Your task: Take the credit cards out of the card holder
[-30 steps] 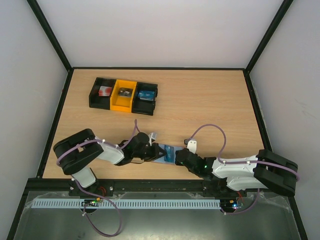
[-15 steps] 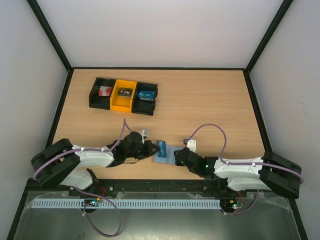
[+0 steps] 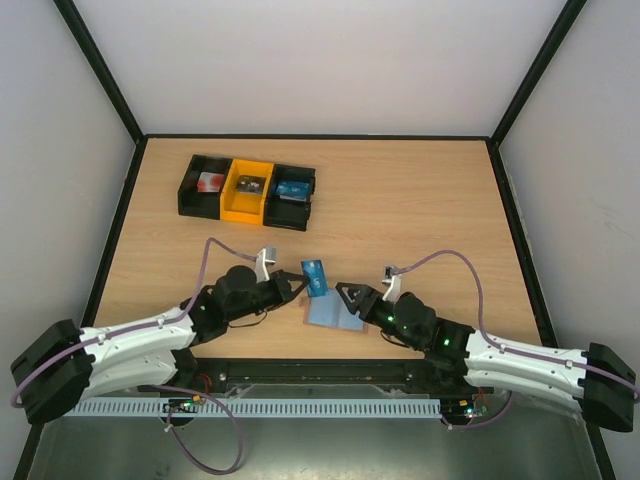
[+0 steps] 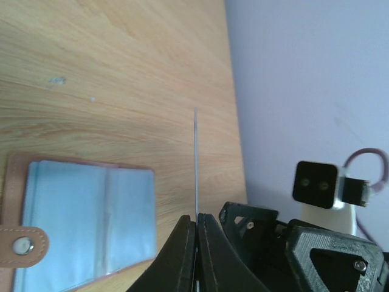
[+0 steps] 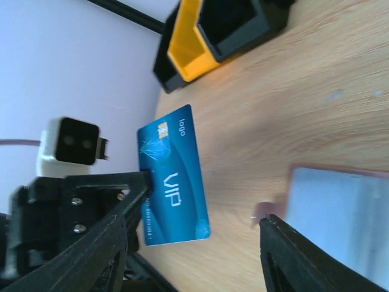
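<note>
Left gripper (image 3: 299,285) pinches a blue plastic credit card (image 5: 173,176) by one long edge, its long axis crosswise to the fingers. Right gripper (image 3: 347,294) gapes, empty.

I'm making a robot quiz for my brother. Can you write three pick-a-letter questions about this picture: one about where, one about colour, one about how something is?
1. Where is the card holder? A up in the air; B flat on the table; C inside a drawer.
2. What colour is the card in the left hand? A red; B blue; C green.
3. The card holder is: A open; B folded shut; C rolled up.
Answers: B, it rests on the wood; B, its face is blue with white lettering; A, its pale inner panels show.
</note>
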Robot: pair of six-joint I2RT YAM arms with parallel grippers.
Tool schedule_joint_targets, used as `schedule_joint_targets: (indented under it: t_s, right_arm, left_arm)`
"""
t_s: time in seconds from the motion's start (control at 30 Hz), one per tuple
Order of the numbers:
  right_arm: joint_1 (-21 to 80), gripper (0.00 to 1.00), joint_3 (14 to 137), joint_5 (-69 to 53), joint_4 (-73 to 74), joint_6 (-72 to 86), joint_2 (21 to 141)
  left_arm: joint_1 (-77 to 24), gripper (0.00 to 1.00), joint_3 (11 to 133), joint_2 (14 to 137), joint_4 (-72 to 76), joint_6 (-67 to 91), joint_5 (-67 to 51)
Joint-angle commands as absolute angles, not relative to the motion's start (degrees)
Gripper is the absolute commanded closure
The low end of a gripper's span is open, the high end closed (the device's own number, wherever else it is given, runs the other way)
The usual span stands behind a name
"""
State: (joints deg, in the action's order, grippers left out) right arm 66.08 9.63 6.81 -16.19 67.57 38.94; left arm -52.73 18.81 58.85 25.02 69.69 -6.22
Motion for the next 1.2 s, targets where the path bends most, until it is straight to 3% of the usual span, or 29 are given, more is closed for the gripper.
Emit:
schedule_joint_targets:
  t_s: [0.0,0.23,0.43,0.6,0.73,0.8,1.03,1.17]
  right_arm:
    - [66.18,0.39,9.21,5.76,-23.32,73.08,37.03]
    - [66.19,0.33,12.64,0.88,-29.92,76.25,44.17]
    - [66.19,0.42,15.21,-3.66,-36.26,76.17,52.0]
    - [66.19,0.64,16.63,-4.74,-38.05,75.11,54.18]
    - [66.25,0.92,15.76,-4.4,-38.1,73.81,53.1]
    - [66.2,0.98,14.83,-5.03,-38.36,72.48,52.36]
    - [66.19,0.98,14.13,-11.58,-25.61,62.32,41.8]
    - [66.21,0.98,11.69,-16.35,-20.89,60.55,34.03]
  left_arm:
    - [-52.6,0.97,16.03,54.78,30.54,72.14,-4.13]
    - [-52.77,0.97,12.38,51.09,38.42,74.41,-4.3]
    - [-53.33,0.97,11.15,49.53,42.52,74.59,-4.13]
    - [-53.62,0.97,10.15,49.53,45.85,75.06,-4.8]
    - [-53.76,0.97,9.57,49.11,46.29,75.22,-4.91]
    - [-53.7,0.96,9.19,48.69,46.3,75.16,-4.97]
    - [-53.75,0.61,11.28,41.44,35.69,71.15,-5.74]
    - [-53.41,0.5,13.08,34.57,25.65,65.68,-6.03]
